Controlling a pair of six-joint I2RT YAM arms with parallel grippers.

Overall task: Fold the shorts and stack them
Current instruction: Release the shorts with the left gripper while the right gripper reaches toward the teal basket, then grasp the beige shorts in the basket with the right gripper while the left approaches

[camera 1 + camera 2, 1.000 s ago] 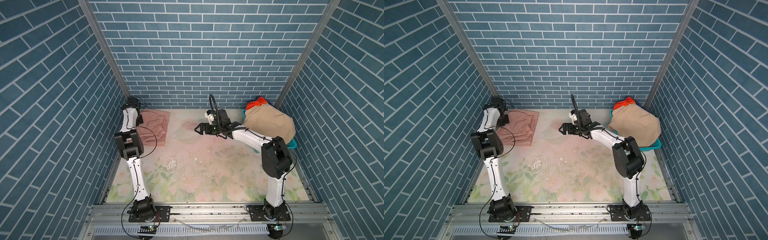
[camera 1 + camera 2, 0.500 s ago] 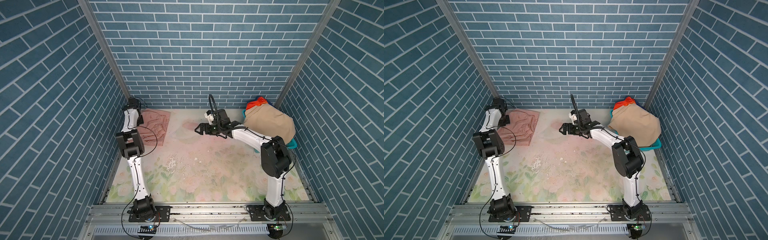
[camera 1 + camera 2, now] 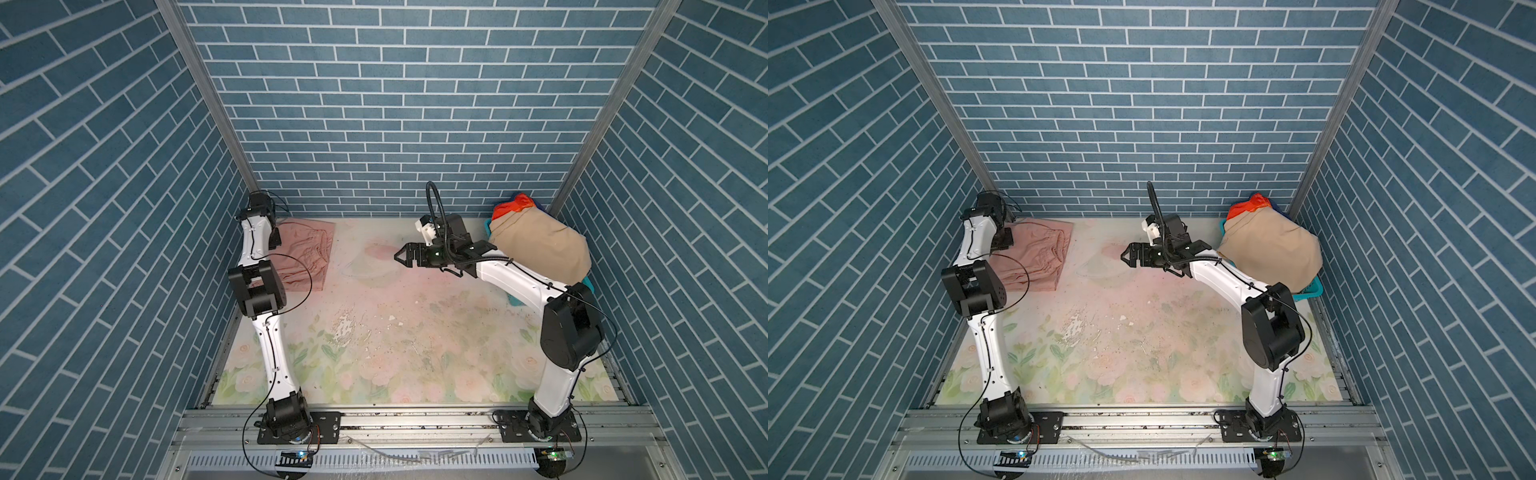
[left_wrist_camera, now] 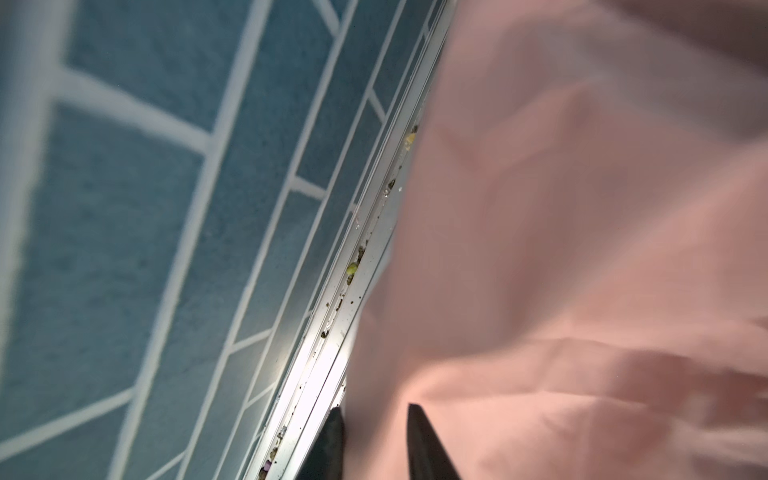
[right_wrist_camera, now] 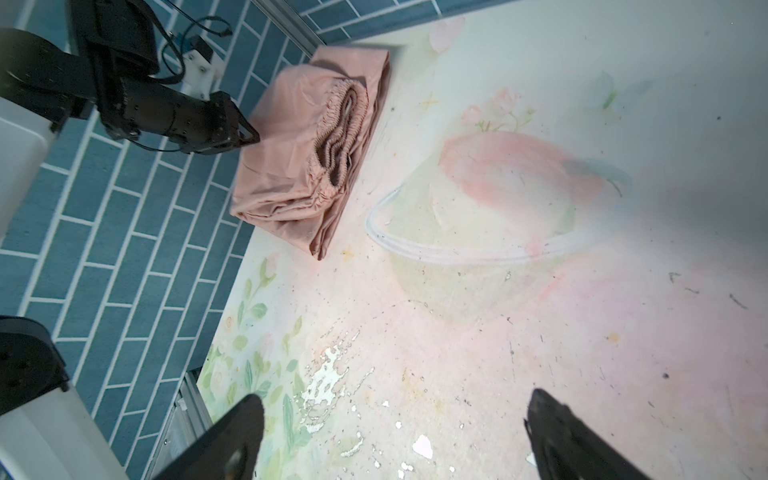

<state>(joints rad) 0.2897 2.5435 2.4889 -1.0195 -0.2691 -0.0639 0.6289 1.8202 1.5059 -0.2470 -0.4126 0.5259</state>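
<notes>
A: Top views?
B: In both top views your pink shorts lie folded on the table in the far left corner, with your left claw at their wall-side edge. Beige shorts are heaped over the teal basket far right, and orange-red and dark blue shorts poke out behind them. Your right claw hangs mid-table, off the surface, holding nothing.
A: Left wrist?
B: Left claw has its fingers a little apart. Pink shorts show through the gap, no pinch visible. The cloth edge runs beside the metal rail at the wall foot.
A: Right wrist?
B: Right claw is spread wide, bare table between the fingers. Pink shorts are well away, elastic waist bunched on top. Left claw sits at their far edge.
</notes>
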